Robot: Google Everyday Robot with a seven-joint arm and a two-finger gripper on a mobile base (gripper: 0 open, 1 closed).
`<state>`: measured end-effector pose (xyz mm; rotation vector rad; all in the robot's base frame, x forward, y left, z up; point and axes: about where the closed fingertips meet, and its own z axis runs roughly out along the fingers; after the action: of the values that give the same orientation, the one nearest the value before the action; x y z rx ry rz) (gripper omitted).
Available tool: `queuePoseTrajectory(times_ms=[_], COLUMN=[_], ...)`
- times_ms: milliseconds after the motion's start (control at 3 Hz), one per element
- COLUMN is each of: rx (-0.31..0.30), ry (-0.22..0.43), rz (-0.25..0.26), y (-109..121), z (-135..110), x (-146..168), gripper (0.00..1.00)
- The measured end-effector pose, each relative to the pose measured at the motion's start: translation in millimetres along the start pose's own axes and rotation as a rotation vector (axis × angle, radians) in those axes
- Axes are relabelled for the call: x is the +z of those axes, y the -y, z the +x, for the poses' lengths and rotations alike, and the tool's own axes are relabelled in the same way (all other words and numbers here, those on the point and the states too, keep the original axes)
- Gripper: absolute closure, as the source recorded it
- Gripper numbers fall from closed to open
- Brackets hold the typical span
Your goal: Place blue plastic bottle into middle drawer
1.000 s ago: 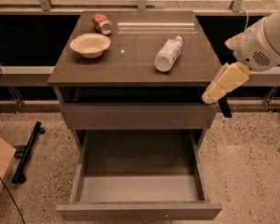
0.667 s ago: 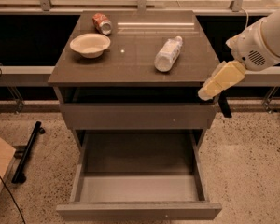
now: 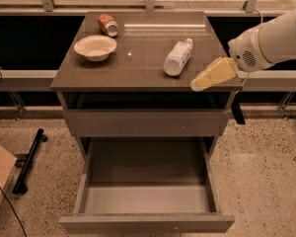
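Pale yellow gripper (image 3: 200, 84) shifted left over front right corner of brown tabletop (image 3: 138, 68), grip state cannot be told, clear blue plastic bottle (image 3: 177, 57) lying near, grey-brown middle drawer (image 3: 147, 223) open

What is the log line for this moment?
gripper: at cabinet top front-right edge | blue plastic bottle: lying on it | middle drawer: open, empty

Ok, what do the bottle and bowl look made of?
Blue plastic bottle: likely thin clear plastic, glossy, with pale label. Bowl: matte off-white, perhaps paper or foam. The gripper hovers at the cabinet top's front right corner, touching neither.
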<state>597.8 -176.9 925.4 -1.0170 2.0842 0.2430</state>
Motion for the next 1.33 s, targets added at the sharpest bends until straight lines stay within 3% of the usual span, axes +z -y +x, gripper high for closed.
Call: queuePoseTrajectory(times_ms=[667,1000,1333], rx=[0.059,0.059,0.104], ry=[0.089,0.089,0.152], rz=[-0.028,-0.028,-0.023], y=[8,8,6], z=[-21,-21,-33], x=[38,38,54], gripper=[0.0,0.0,0.0])
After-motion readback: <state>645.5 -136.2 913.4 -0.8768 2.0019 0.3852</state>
